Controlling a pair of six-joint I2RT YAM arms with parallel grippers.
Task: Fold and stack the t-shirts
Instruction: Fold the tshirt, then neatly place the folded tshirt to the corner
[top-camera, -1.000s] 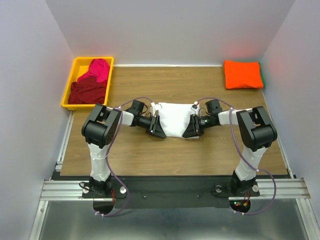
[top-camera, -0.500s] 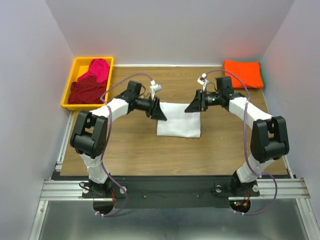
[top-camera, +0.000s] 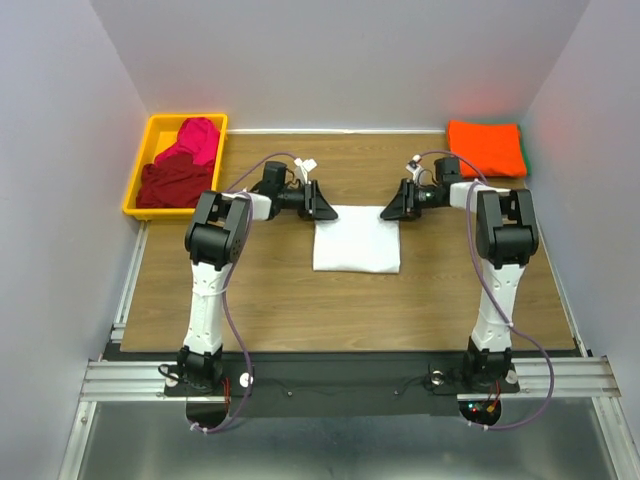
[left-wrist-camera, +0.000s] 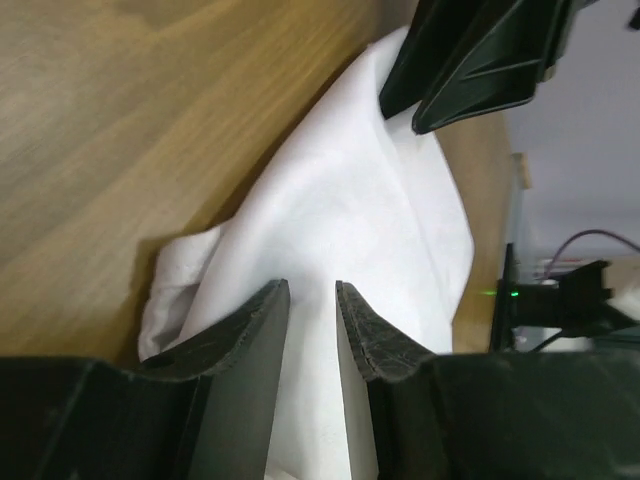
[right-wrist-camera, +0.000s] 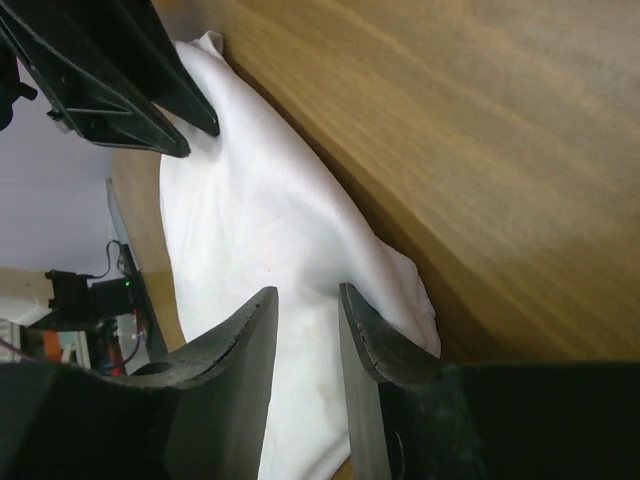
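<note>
Two grippers slightly parted; left gripper (left-wrist-camera: 310, 288), right gripper (right-wrist-camera: 308, 292), over far corners of white t-shirt (top-camera: 357, 240)

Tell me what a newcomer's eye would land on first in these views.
First, the white t-shirt, folded into a neat rectangle mid-table, with the left gripper and right gripper at its two far corners. Next, the bright orange t-shirt, folded at the table's far right corner. Last, the yellow bin at the far left, holding a crumpled dark red t-shirt and magenta t-shirt.
</note>
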